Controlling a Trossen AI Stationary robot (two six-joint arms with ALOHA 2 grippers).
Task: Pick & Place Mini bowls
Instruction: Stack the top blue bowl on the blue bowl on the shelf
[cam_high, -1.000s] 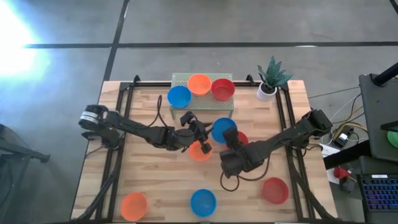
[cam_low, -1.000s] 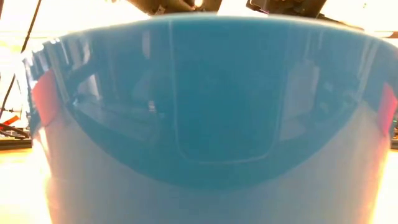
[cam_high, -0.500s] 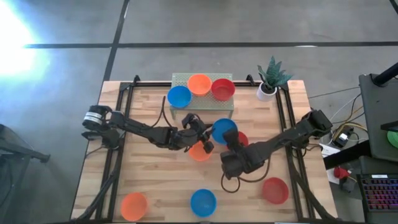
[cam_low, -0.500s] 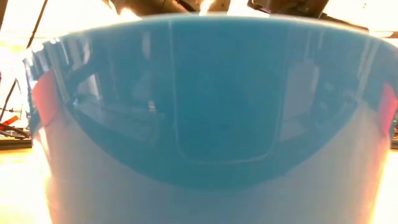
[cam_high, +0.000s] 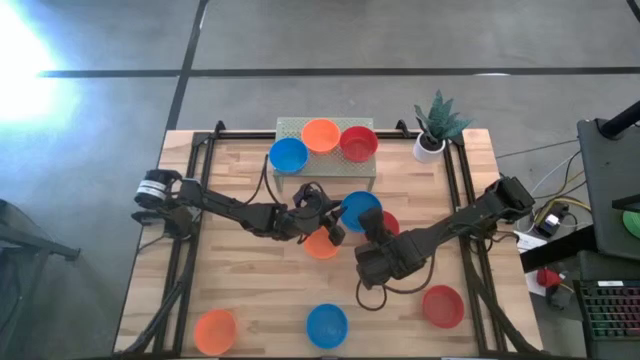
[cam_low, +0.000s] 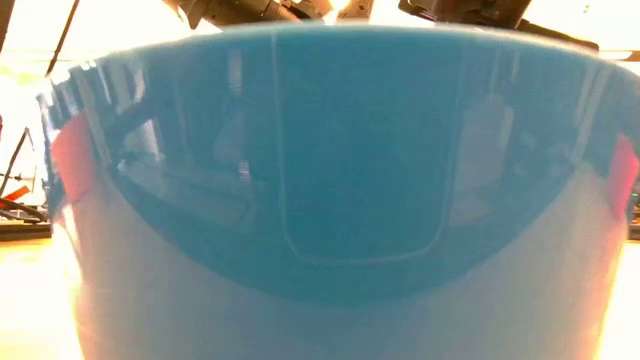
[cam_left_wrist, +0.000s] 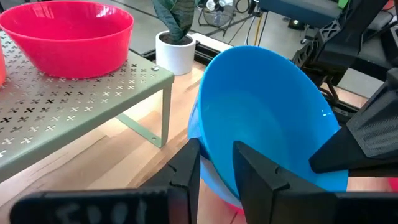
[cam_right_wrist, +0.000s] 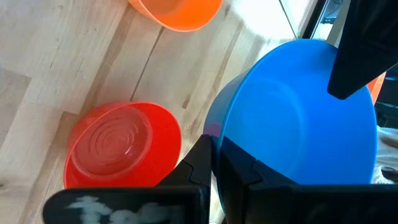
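High view: both dark arms meet at mid-table around one tilted blue plastic mini bowl (cam_high: 359, 209). The right gripper (cam_high: 371, 243) is clenched on the near rim of this bowl — the right wrist view shows both fingers pinched together on the rim of the blue bowl (cam_right_wrist: 298, 118). The left gripper (cam_high: 333, 226) reaches in from the other side; in the left wrist view its fingers (cam_left_wrist: 186, 171) stand apart, one on each side of the bowl's rim (cam_left_wrist: 267, 124), and whether they press the wall cannot be told.

A red plastic mini bowl (cam_high: 389, 222) lies just beside the held bowl, and an orange plastic mini bowl (cam_high: 320, 244) sits under the left gripper.

On the perforated green metal shelf (cam_high: 325, 160) at the far edge stand a blue bowl (cam_high: 288, 155), an orange bowl (cam_high: 321, 135) and a red bowl (cam_high: 358, 143). Near the front edge of the wooden slatted table (cam_high: 250, 290) lie an orange bowl (cam_high: 215, 329), a blue bowl (cam_high: 327, 325) and a red bowl (cam_high: 441, 306) — well apart.

Low view: one blue bowl wall (cam_low: 330, 150) fills the frame.
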